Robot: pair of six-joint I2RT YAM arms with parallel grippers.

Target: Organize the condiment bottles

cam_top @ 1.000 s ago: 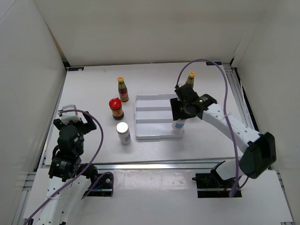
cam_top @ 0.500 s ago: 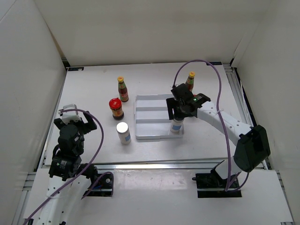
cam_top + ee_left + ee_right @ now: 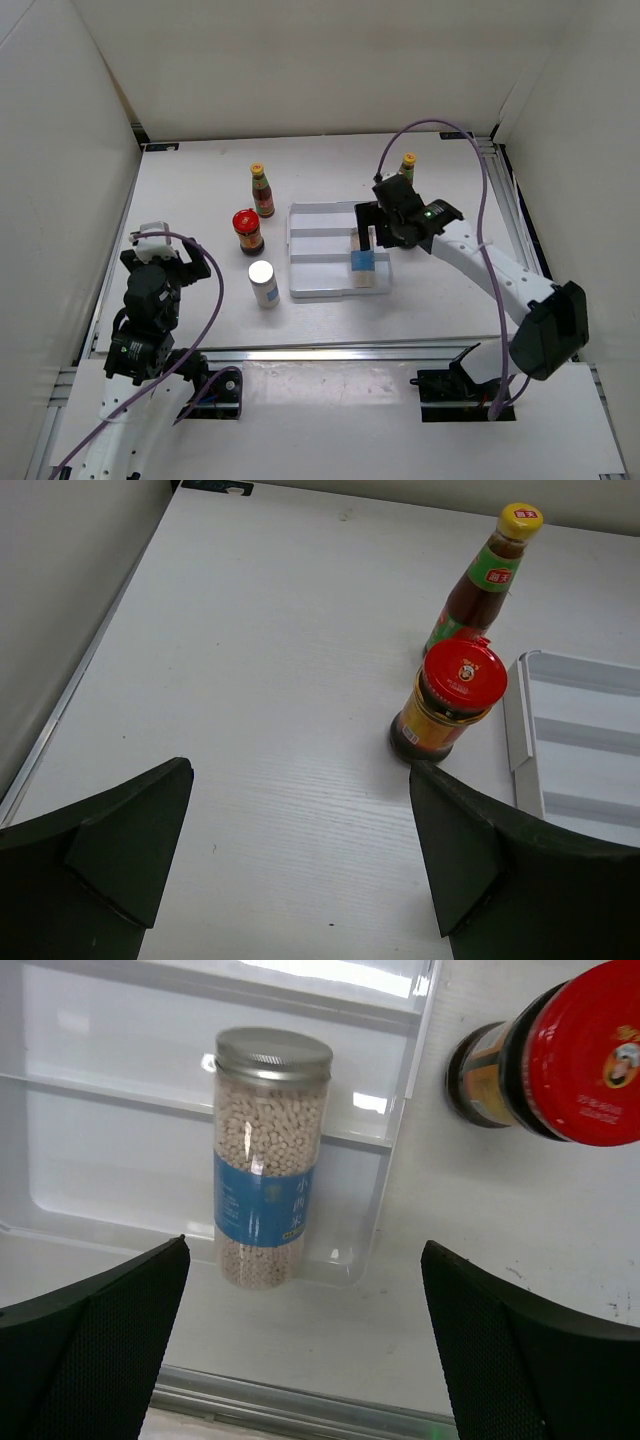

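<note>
A white shaker (image 3: 362, 260) (image 3: 268, 1160) with a silver top and blue label lies on its side in the near right corner of the ridged tray (image 3: 320, 262) (image 3: 120, 1170). My right gripper (image 3: 372, 230) (image 3: 305, 1245) hangs open above it, touching nothing. To the right of the tray stands a red-lidded jar (image 3: 570, 1055). Behind the right arm is a yellow-capped sauce bottle (image 3: 407, 165). Left of the tray stand another sauce bottle (image 3: 262, 190) (image 3: 488, 575), a red-lidded jar (image 3: 247, 230) (image 3: 450, 705) and a second shaker (image 3: 263, 283). My left gripper (image 3: 163, 262) (image 3: 300, 765) is open over bare table.
White walls close in the table on the left, back and right. An aluminium rail (image 3: 300, 352) (image 3: 300, 1405) runs along the near edge, and another along the right edge (image 3: 510, 210). The tray's left rim (image 3: 515, 730) lies close to the left red jar.
My right gripper has opened and let go of the shaker, which now lies alone on its side in the tray's near right corner. The left arm has not moved.
</note>
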